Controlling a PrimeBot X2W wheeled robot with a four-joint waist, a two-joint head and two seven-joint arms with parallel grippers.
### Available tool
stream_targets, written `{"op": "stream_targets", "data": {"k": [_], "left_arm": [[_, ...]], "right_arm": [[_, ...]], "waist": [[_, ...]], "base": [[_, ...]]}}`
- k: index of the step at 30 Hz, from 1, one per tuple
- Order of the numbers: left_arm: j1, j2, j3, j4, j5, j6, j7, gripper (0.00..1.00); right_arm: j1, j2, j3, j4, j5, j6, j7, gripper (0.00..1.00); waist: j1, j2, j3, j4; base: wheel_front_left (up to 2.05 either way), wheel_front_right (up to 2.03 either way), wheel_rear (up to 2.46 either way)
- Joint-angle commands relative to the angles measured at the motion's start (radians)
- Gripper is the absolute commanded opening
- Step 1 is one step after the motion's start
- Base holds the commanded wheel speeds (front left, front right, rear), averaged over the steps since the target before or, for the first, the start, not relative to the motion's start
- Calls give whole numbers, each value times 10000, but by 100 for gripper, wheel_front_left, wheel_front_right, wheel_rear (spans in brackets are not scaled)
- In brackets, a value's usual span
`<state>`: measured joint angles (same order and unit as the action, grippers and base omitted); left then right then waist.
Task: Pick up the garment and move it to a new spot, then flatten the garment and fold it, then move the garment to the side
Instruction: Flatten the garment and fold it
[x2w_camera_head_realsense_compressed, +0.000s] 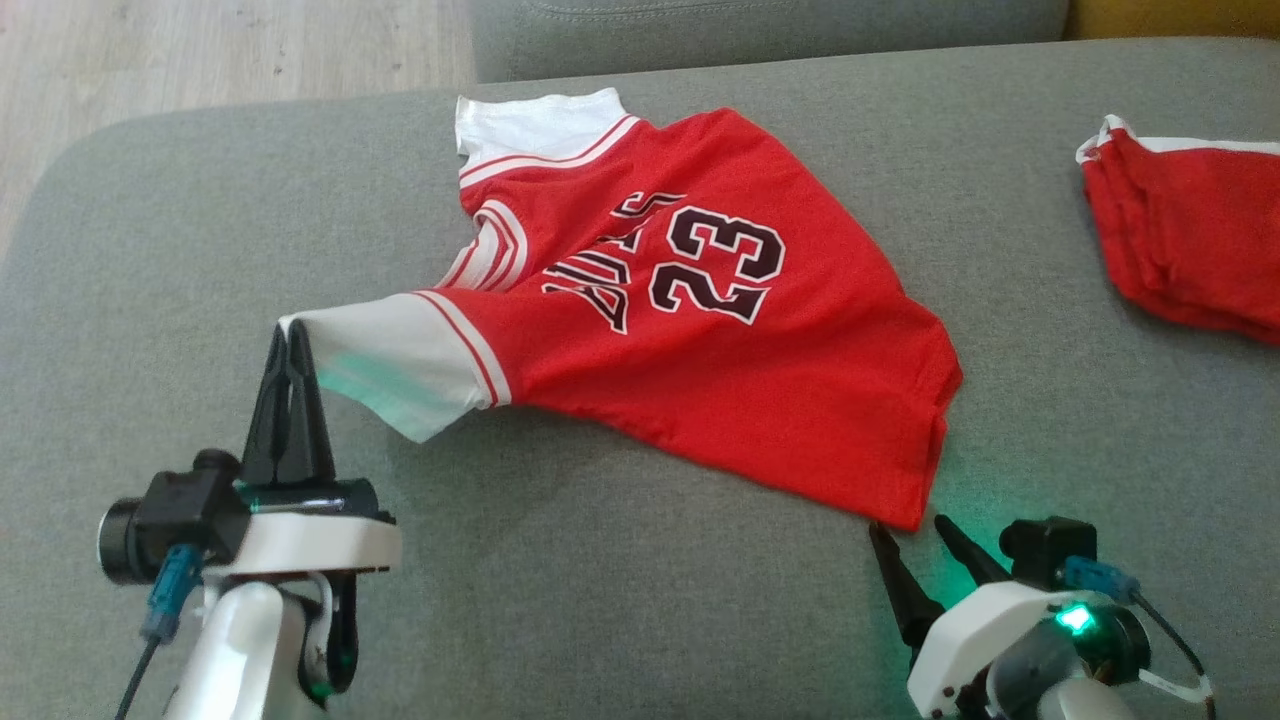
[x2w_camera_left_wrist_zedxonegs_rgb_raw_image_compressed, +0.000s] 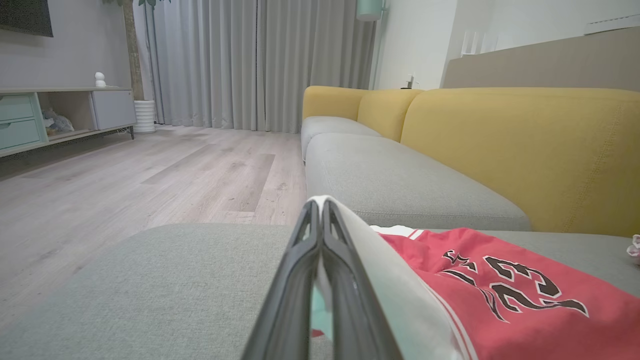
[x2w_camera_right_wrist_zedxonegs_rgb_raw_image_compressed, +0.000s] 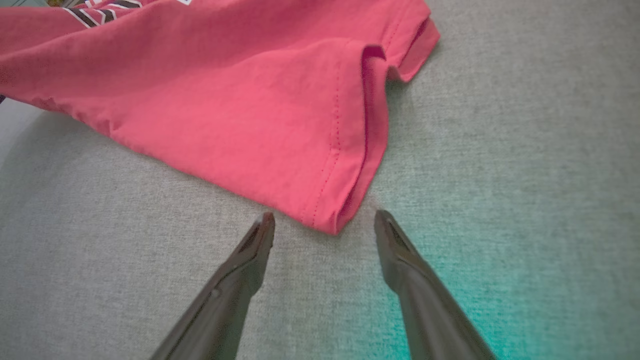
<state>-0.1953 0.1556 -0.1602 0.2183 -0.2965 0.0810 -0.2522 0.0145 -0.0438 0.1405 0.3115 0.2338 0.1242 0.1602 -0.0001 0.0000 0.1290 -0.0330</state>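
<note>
From the head view, the garment (x2w_camera_head_realsense_compressed: 700, 330), a red jersey with 23 printed on it, lies face up in the middle of the grey sofa seat (x2w_camera_head_realsense_compressed: 600, 620). Its collar and two white sleeves are on the left and its hem on the right, so its long axis runs left to right, dropping toward the robot at the hem end. The left tool (x2w_camera_head_realsense_compressed: 289, 330) is pressed together on the edge of the near sleeve (x2w_camera_head_realsense_compressed: 390, 360), lifting it off the cushion. The right tool (x2w_camera_head_realsense_compressed: 908, 530) is spread, its tips either side of the near hem corner. There are two tools and two red garments; the second red garment (x2w_camera_head_realsense_compressed: 1190, 240) sits folded at the right edge. Bare cushion lies open to the left and along the near side.

In the left wrist view, the left tool (x2w_camera_left_wrist_zedxonegs_rgb_raw_image_compressed: 320, 207) pinches white cloth, and the jersey (x2w_camera_left_wrist_zedxonegs_rgb_raw_image_compressed: 500, 295) trails to the right. A wooden floor (x2w_camera_left_wrist_zedxonegs_rgb_raw_image_compressed: 150, 175) lies beyond the seat's rounded edge, and a yellow backrest (x2w_camera_left_wrist_zedxonegs_rgb_raw_image_compressed: 525, 150) stands at the right.

In the right wrist view, the right tool (x2w_camera_right_wrist_zedxonegs_rgb_raw_image_compressed: 325, 216) stands open around the hem corner of the garment (x2w_camera_right_wrist_zedxonegs_rgb_raw_image_compressed: 225, 100). I cannot tell whether it touches the cloth.
</note>
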Motion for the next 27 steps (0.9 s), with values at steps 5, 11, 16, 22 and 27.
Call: {"op": "stream_targets", "data": {"k": [5,11,16,22,27], "left_arm": [[-277,40,514,-232,224,-149,-95,0],[-364,-63,595,-216,391,-334,-95,0],[-495,-135,637,-162,489,-480,-95,0],[-608,-193,719,-28,562,-586,-95,0],[-579,-230,882,25,607,-623,-95,0]], "right_arm": [[-181,-64,177,-299,212,65,-141,100],[-331,-64,342,-75,406,65,-156,100],[-541,-64,619,33,486,65,-287,98],[-730,-64,662,49,300,65,-549,0],[-860,-64,365,-223,-92,65,-1303,0]], "waist": [[1,0,64,47],[1,0,235,118],[1,0,404,171],[1,0,472,186],[1,0,324,123]], "base": [[0,0,0],[0,0,0],[0,0,0],[0,0,0],[0,0,0]]}}
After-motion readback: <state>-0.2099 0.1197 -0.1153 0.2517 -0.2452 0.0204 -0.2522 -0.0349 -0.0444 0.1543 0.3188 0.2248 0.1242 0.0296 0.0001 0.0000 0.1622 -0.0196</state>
